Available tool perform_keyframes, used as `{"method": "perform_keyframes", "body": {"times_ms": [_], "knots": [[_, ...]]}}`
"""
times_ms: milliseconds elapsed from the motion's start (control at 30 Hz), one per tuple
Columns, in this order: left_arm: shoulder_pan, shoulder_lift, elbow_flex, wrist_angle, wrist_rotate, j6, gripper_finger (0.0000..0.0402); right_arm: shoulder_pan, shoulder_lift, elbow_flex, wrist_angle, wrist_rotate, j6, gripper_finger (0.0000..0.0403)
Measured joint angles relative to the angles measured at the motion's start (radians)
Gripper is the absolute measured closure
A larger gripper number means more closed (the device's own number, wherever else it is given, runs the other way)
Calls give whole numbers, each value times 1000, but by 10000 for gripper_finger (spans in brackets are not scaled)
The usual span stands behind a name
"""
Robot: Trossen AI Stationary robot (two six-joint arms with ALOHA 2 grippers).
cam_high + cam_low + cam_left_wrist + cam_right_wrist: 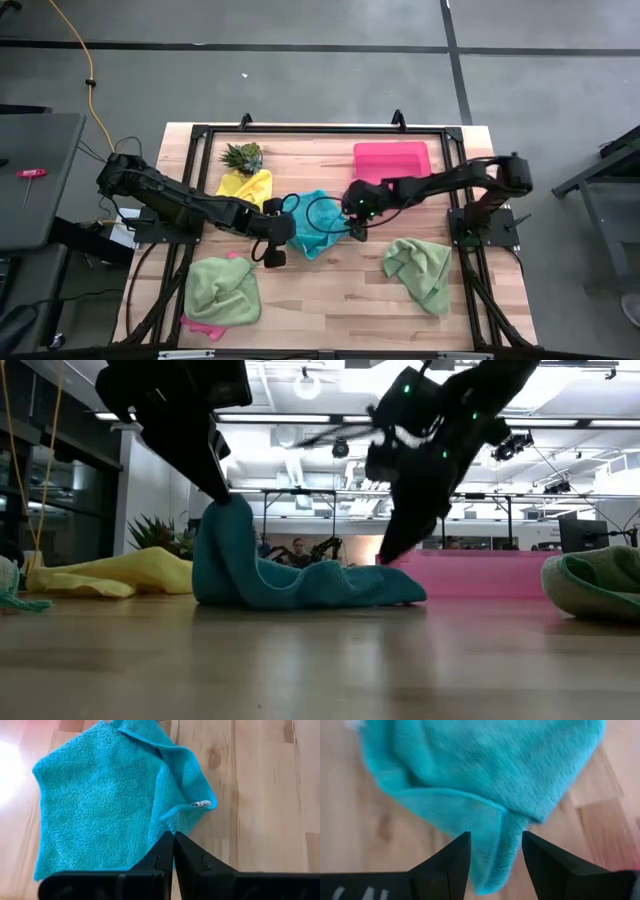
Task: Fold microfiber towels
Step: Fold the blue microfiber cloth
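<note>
Left pincer [173, 851] clamps teal towel [105, 800], its white label [202, 804] unreadable; right pincer [492, 852] gapes.

We see only a sliver of the pink towel [200, 325], buried under the light green towel [222, 291] near the bench's [330, 290] front left corner. In the right wrist view, the teal towel [485, 775] is blurred and cut off. In the low view, the pink tray [480, 575] is partly hidden behind it.

The left tool [222, 488] lifts one end of the teal towel [290, 575] off the table [320, 660].
</note>
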Motion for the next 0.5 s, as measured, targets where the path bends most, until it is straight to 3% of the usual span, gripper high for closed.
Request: {"method": "perform_keyframes", "body": {"times_ms": [100, 267, 500], "knots": [[-1, 0, 0, 1, 0, -5, 401, 0, 25, 0, -1, -12, 0, 233], [0, 0, 0, 1, -27, -10, 401, 11, 30, 0, 3, -180, 29, 233], [0, 0, 0, 4, -53, -10, 401, 44, 30, 0, -21, -306, 45, 233]]}}
